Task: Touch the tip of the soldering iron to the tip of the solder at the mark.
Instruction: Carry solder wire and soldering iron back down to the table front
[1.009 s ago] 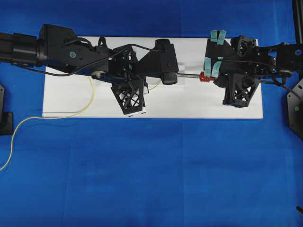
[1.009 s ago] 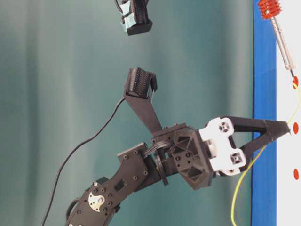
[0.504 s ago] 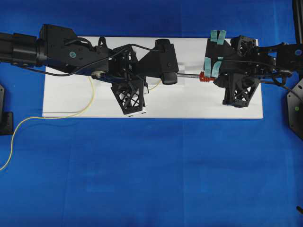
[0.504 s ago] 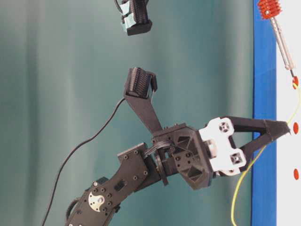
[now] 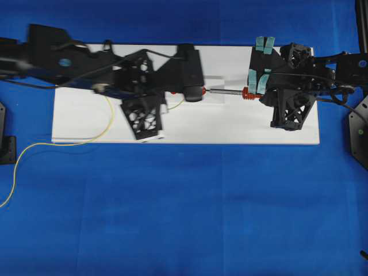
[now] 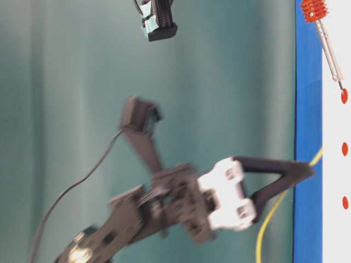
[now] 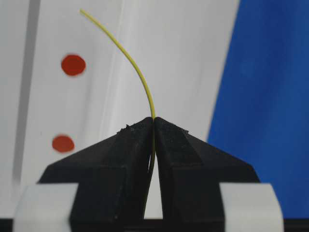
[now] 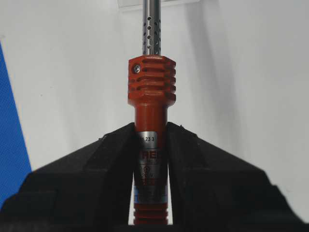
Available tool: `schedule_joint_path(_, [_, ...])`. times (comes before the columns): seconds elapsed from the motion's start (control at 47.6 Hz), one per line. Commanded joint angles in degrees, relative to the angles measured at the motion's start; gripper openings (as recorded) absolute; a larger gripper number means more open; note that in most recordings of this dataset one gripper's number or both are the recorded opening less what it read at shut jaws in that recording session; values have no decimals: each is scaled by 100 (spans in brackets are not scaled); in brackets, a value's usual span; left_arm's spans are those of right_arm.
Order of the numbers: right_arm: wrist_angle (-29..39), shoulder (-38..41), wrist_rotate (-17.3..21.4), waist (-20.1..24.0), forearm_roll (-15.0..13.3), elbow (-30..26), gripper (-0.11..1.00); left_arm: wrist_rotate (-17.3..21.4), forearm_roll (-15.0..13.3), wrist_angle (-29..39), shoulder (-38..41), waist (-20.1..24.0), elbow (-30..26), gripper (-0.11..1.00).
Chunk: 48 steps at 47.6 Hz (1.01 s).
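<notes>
The soldering iron (image 8: 151, 87) has an orange-red handle, and my right gripper (image 8: 150, 128) is shut on it. Its grey shaft (image 5: 225, 90) points left over the white board (image 5: 241, 123), and its tip rests at a red mark (image 6: 344, 97). My left gripper (image 7: 154, 119) is shut on the thin yellow solder (image 7: 140, 72), whose free end curves up and left past the jaws. From table level the left gripper (image 6: 308, 171) hangs above the blue cloth edge. There the solder (image 6: 272, 215) ends well apart from the iron's tip (image 6: 340, 86).
Two more red marks (image 6: 345, 149) (image 6: 345, 203) lie in a row on the board. The solder's long tail (image 5: 34, 146) trails off the board's left end across the blue cloth. Black mounts (image 5: 7, 146) (image 5: 357, 132) stand at both table sides.
My left arm has swung back to the left, blurred, taking the solder's end away from the mark. The right arm and the iron have stayed put.
</notes>
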Motion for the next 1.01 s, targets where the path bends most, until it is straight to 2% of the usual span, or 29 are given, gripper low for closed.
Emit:
schedule_joint_path(0.0, [-44,-35,0,0,-18,-141,6,0,0,-9,-519,-105,132,2])
schedule_joint_path(0.168, [-88,-35,0,0,-18,-141,6,-149,0,-70,-1116,-211,624,2])
schedule_joint_path(0.294, [-105,-35,0,0,-9,-141,6,-255,0,-360,-1582,-264,1046,2])
schedule_joint_path(0.42, [-132,-35,0,-9,0,-141,6,-334,0,-773,-1846,-281,1450,2])
schedule_joint_path(0.609, [-193,-141,0,0,-18,-88,6,-422,0,-1063,-2092,-360,1758,2])
schedule_joint_path(0.799, [-334,-817,9,-9,-18,211,6,-431,0,-1160,-2276,-457,1969,2])
schedule_joint_path(0.988, [-712,-1907,97,-9,53,738,6,-439,0,-1397,-2452,-519,2188,2])
